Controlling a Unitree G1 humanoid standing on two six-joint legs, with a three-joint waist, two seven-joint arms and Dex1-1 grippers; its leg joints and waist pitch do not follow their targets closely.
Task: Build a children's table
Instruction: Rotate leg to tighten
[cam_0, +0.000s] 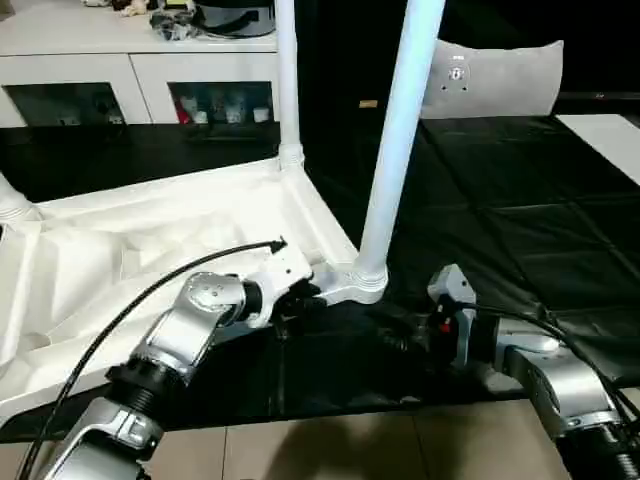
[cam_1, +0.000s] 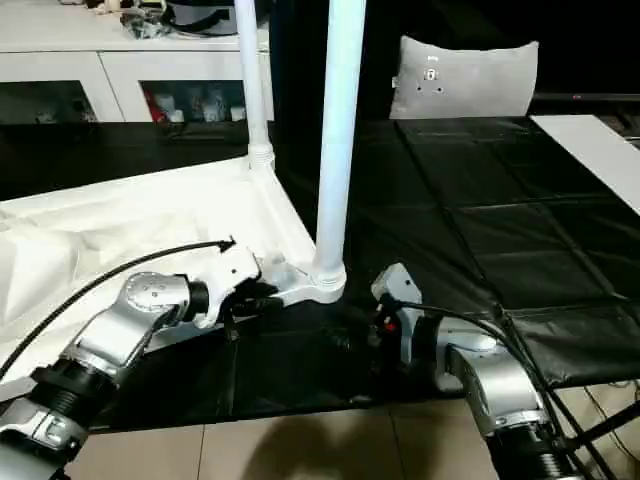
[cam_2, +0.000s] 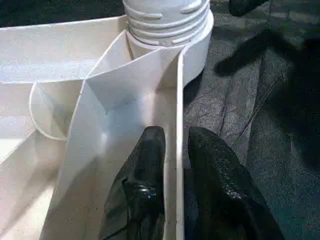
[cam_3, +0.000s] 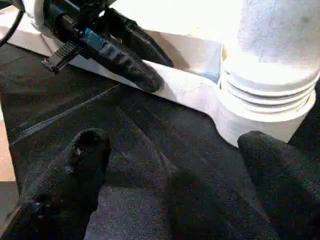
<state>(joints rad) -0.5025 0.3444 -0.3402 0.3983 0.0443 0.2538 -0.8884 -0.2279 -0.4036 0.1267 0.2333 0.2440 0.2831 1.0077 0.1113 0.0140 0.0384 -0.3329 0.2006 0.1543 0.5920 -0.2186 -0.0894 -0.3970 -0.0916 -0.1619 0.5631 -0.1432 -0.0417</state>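
While the children's table (cam_0: 150, 250) lies upside down on the black mat (cam_0: 520, 220), its ribbed underside faces up and two of its white legs stand upright in round corner sockets. The near leg (cam_0: 400, 130) rises from the corner socket (cam_0: 362, 283) closest to the robot, and the far leg (cam_0: 287, 80) rises from the next socket farther away along the same rim. A third socket with its leg base shows at the far corner of the top, away from the near leg.

The left gripper (cam_2: 175, 165) sits at the table's side rim (cam_2: 179, 150), just beside the near corner socket; its two black fingers straddle that thin white wall, one inside the tabletop and one outside over the mat, close on either side of it.

The right gripper (cam_3: 175, 165) rests low over the mat on the other side of the near corner socket, pointing toward it. Its fingers (cam_3: 80, 165) stand wide apart and hold nothing.

Beyond the table stands a white cabinet (cam_0: 130, 70), and a grey cushion (cam_0: 495, 75) stands beyond the mat.
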